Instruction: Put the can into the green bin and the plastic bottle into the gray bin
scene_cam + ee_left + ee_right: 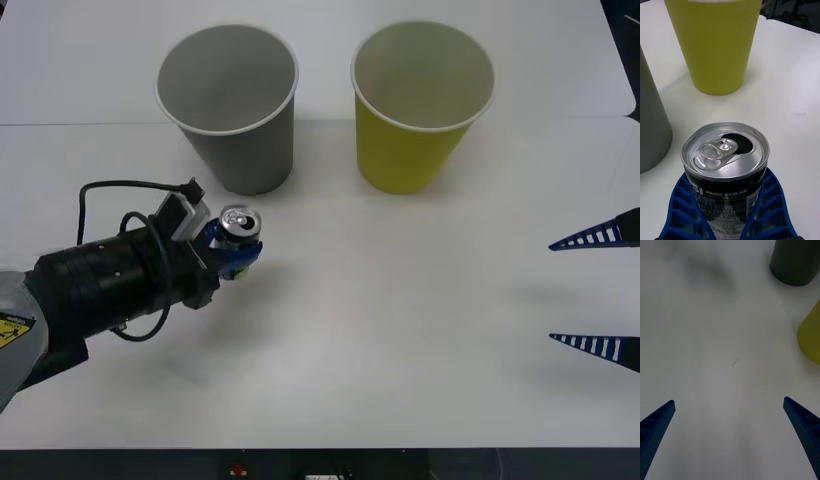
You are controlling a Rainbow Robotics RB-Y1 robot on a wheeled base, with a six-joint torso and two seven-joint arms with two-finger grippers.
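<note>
the can point(725, 176) reads "zero sugar", with "si" from a cut-off brand.

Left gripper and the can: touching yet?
Touching. In the left wrist view both blue fingers press the sides of the can; the front view shows the left gripper closed round it.

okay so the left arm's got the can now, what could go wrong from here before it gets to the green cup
1. The left gripper holds the can near the gray bin; the green bin stands past it, so a low swing across might knock the gray one over.
2. The can's top is open; tilting could spill any leftover liquid.
3. The fingers grip the upper body, so the can might slip.
</note>
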